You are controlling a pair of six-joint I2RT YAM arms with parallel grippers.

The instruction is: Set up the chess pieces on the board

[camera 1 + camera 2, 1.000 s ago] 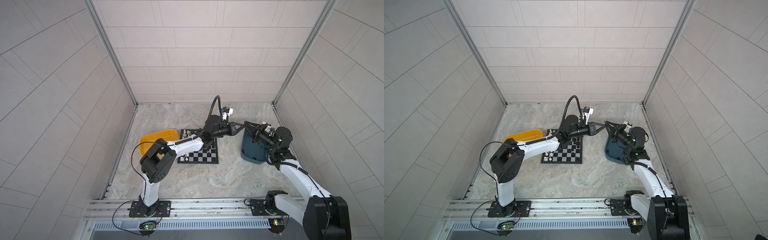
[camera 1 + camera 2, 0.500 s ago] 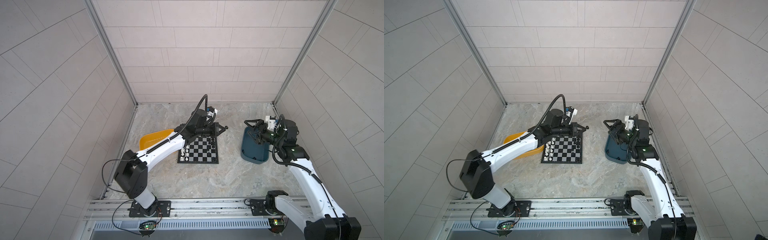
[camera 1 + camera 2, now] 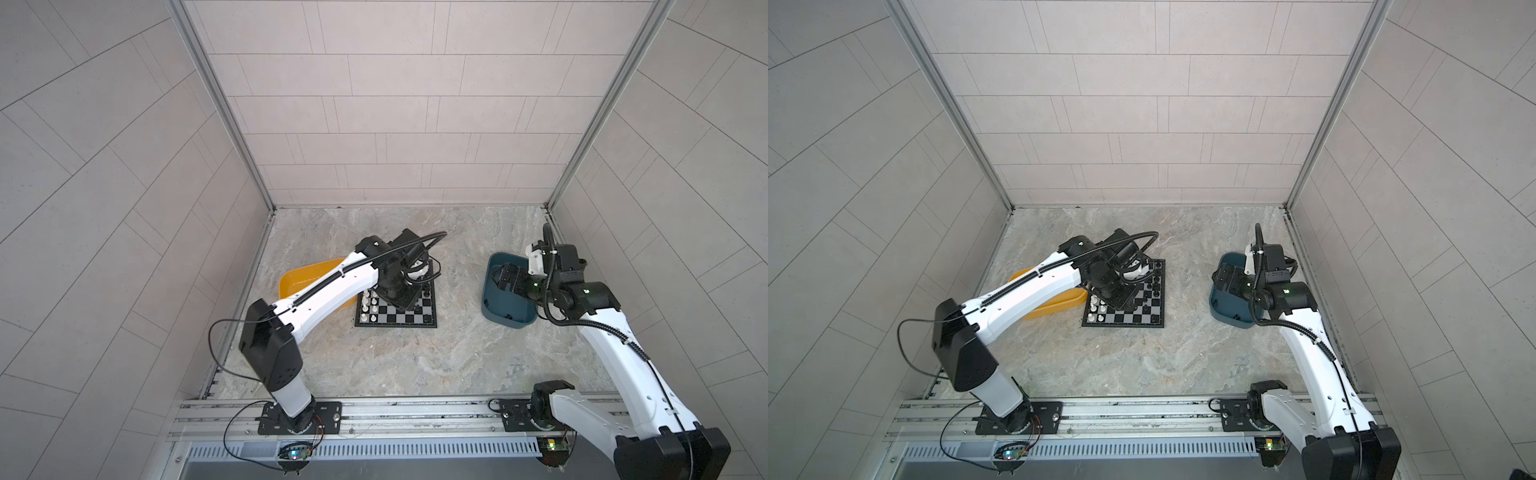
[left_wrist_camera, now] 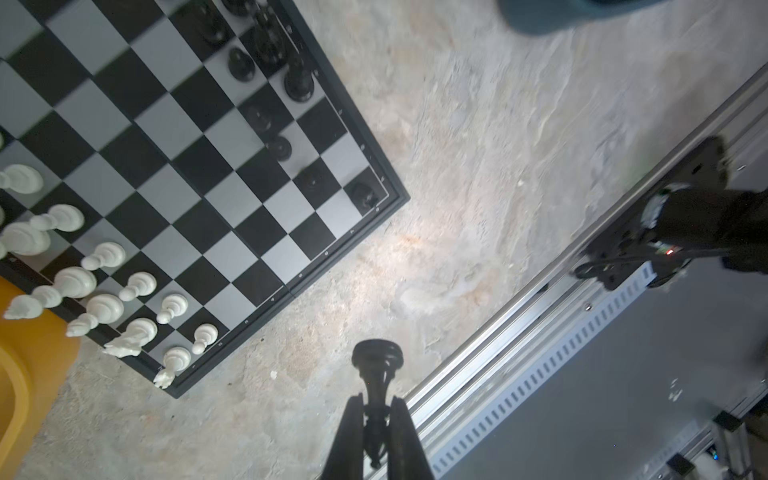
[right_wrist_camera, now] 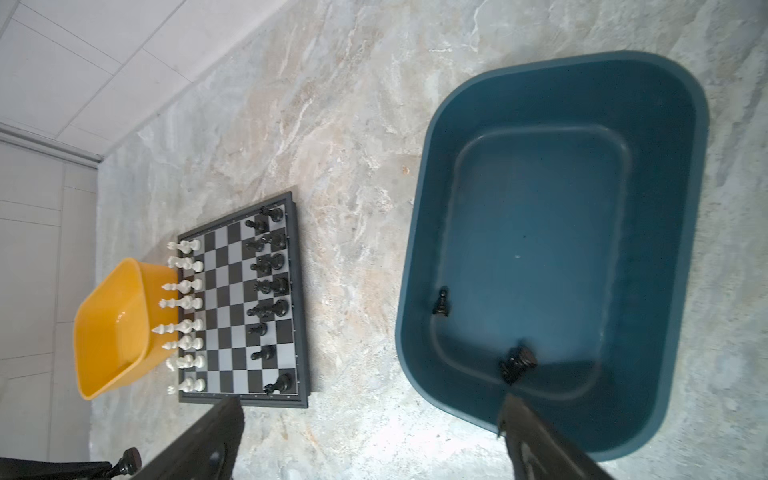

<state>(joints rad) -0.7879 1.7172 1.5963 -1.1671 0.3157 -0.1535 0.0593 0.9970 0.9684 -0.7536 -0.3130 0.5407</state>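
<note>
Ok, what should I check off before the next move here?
1. left pincer shut on a black piece: ok.
2. Which chessman that piece is: cannot tell.
3. Free squares on the black side of the board: ok.
4. right pincer open above the teal tray: ok.
5. pawn and second black chessman in the tray, ready to pick: ok.

We are in a robotics lab, looking into a purpose-built test cell. A silver aluminium rail (image 3: 415, 409) edges the grey stone-patterned table (image 3: 415, 365), with one white-and-black robot arm (image 3: 328, 291) bolted to its left part and another (image 3: 615, 353) to its right. Beyond the rail, pale panelled walls (image 3: 395, 104) set in bare aluminium corner posts (image 3: 224, 108) box the table in. Just in front of it run a slotted grey cable duct (image 3: 415, 449) and a small lit circuit board (image 3: 294, 454) with loose wires.
</note>
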